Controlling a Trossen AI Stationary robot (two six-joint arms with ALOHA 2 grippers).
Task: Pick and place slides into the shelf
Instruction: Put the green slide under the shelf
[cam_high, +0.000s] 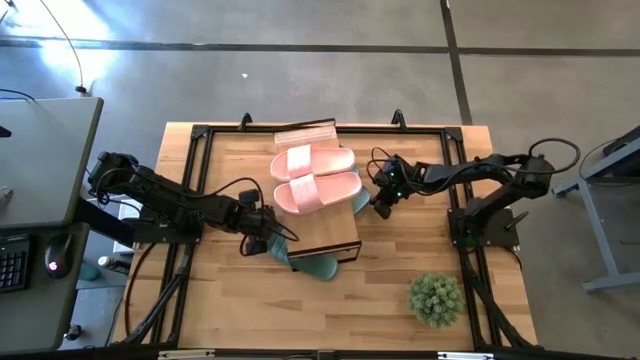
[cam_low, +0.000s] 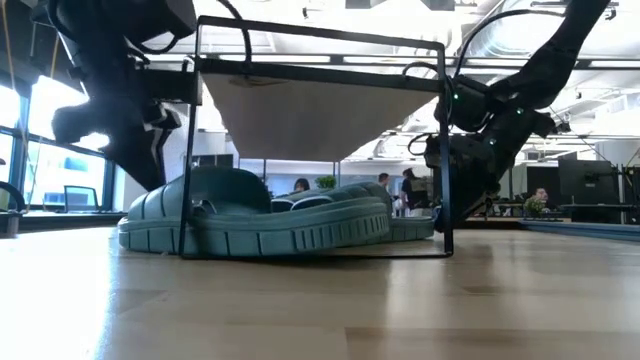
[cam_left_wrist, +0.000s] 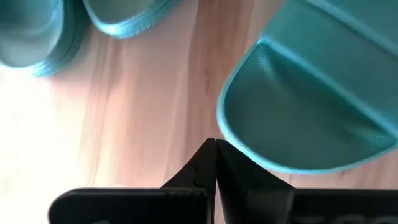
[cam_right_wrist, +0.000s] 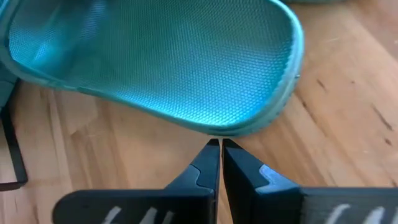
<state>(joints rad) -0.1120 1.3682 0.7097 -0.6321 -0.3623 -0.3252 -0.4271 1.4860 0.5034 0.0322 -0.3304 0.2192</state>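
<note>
A wooden bench (cam_high: 400, 320) seen from above, with a small shelf (cam_high: 325, 240) standing near its middle, closer to the far edge. Two pale pink slides (cam_high: 312, 176) lie side by side on the shelf's light wood top. Sage-green slides (cam_low: 270, 222) sit on the bench under the shelf; from above, parts of them stick out past the shelf's near end and past both long sides.

The left gripper (cam_high: 258, 238) hangs low beside the shelf's left side, near its near end, its fingers (cam_left_wrist: 200, 168) pressed together and holding nothing, just short of a green slide's rounded end (cam_left_wrist: 311, 124). The right gripper (cam_high: 381, 208) is low at the shelf's right side, its fingers (cam_right_wrist: 208, 165) also together and empty, tips right next to the rim of another green slide (cam_right_wrist: 168, 62).

A small potted plant (cam_high: 435, 297) stands near the bench's near right corner.
</note>
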